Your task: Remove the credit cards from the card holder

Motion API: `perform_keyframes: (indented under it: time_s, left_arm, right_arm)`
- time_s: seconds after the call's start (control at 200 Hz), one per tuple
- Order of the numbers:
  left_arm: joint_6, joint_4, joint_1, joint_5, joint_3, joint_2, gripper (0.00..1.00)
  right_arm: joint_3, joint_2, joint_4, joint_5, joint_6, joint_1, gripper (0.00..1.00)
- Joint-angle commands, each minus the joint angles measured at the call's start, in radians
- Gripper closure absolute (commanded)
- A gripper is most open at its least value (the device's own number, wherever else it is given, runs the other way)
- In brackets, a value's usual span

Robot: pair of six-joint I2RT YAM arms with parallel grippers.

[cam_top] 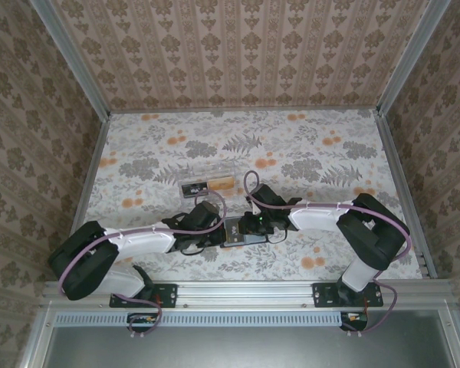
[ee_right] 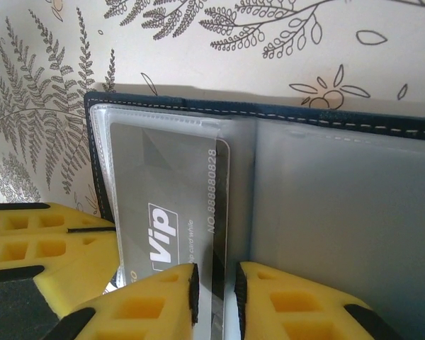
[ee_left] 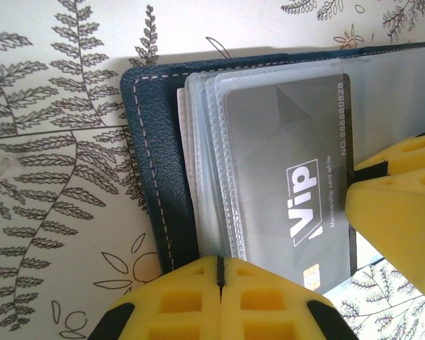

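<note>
The card holder (cam_top: 238,231) is laid open at lower centre, a clear box (cam_top: 207,185) above it. The left pincer (ee_left: 219,294) is closed; the right pincer (ee_right: 212,297) is closing on the grey "Vip" card (ee_right: 163,191), NO.88880828.

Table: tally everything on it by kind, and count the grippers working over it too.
card holder: 1
grey Vip card, seen in the holder's clear sleeves: 1
clear plastic box: 1
cards in the clear box: 2, one black and one orange
grippers: 2, the left gripper and the right gripper
Total: 7
</note>
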Motion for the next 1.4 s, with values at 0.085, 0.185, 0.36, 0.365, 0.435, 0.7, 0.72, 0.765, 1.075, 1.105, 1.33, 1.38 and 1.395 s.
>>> perform_keyframes:
  time_s: [0.085,0.185,0.36,0.365,0.435,0.7,0.72,0.765,1.075,1.105,1.33,1.38,1.395]
  left_arm:
    - [-0.005,-0.028,-0.009,-0.011,0.012,0.015,1.00]
    - [-0.006,-0.023,-0.011,-0.013,0.012,0.017,1.00]
    - [-0.005,-0.028,-0.014,-0.013,0.012,0.016,1.00]
    - [-0.005,-0.028,-0.014,-0.013,0.012,0.016,1.00]
    - [-0.003,-0.029,-0.014,-0.013,0.014,0.016,1.00]
    - [0.006,-0.058,-0.015,-0.029,0.023,0.015,1.00]
    - [0.007,-0.062,-0.014,-0.029,0.025,0.015,1.00]
    - [0.009,-0.063,-0.015,-0.029,0.027,0.015,1.00]
    - [0.022,-0.090,-0.012,-0.031,0.045,0.003,1.00]
    - [0.025,-0.094,-0.012,-0.031,0.050,0.000,1.00]
    - [0.045,-0.122,-0.023,-0.047,0.093,-0.050,1.00]
    - [0.049,-0.120,-0.027,-0.049,0.105,-0.053,1.00]
    - [0.050,-0.119,-0.030,-0.050,0.108,-0.052,1.00]
  right_arm:
    - [-0.020,-0.013,0.030,-0.028,0.025,-0.007,0.78]
    - [-0.029,-0.016,0.058,-0.042,0.039,-0.006,0.80]
    - [-0.043,-0.031,0.082,-0.057,0.045,-0.011,0.95]
    - [-0.044,-0.032,0.082,-0.057,0.045,-0.011,0.96]
    - [-0.058,-0.045,0.093,-0.053,0.050,-0.018,1.00]
    - [-0.090,-0.129,0.072,-0.027,0.039,-0.042,1.00]
    - [-0.092,-0.135,0.070,-0.028,0.039,-0.046,1.00]
    - [-0.095,-0.148,0.062,-0.026,0.035,-0.052,1.00]
    - [-0.133,-0.171,0.050,-0.024,0.018,-0.094,1.00]
    - [-0.136,-0.171,0.054,-0.025,0.019,-0.096,1.00]
    - [-0.129,-0.137,0.075,-0.050,0.018,-0.096,1.00]
    - [-0.129,-0.134,0.076,-0.051,0.019,-0.096,1.00]
    - [-0.129,-0.132,0.076,-0.050,0.019,-0.096,1.00]
